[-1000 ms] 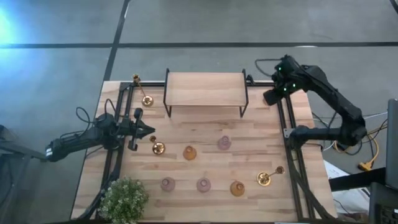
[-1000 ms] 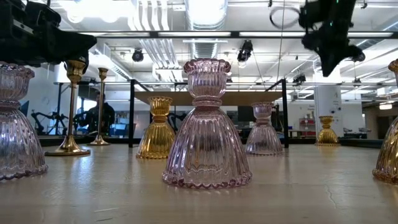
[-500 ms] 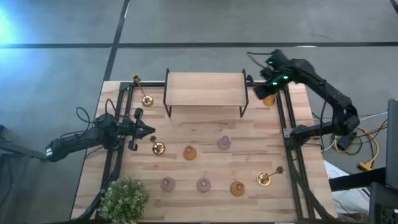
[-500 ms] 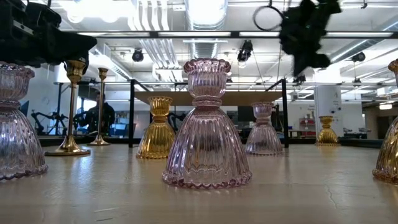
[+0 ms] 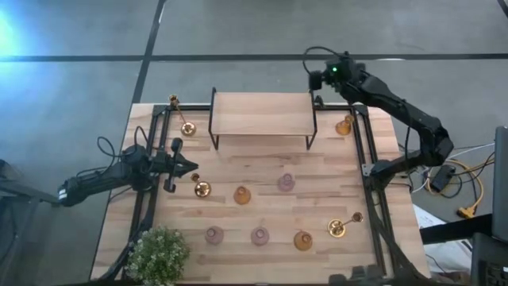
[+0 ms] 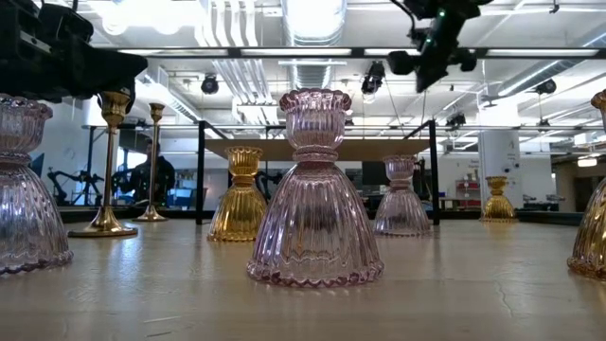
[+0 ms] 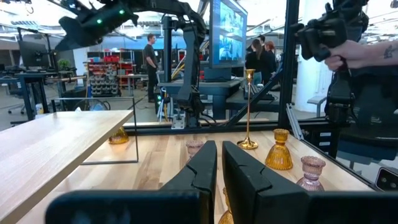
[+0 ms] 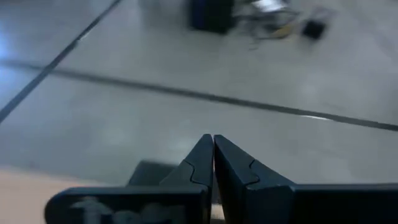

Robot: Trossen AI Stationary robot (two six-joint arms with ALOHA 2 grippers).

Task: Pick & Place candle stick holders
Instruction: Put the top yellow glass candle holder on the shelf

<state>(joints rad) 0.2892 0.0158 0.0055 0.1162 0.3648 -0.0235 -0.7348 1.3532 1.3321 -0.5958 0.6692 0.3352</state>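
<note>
Right claw, closed and empty, hangs above the shelf's far right corner; left claw, closed, waits left of the shelf.

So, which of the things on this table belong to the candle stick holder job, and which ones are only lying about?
Belong to the job:
- three gold holders
- three amber glass holders
- three pink glass holders

Just there:
- leafy plant
- raised wooden shelf, possibly where the holders go; I cannot tell
</note>
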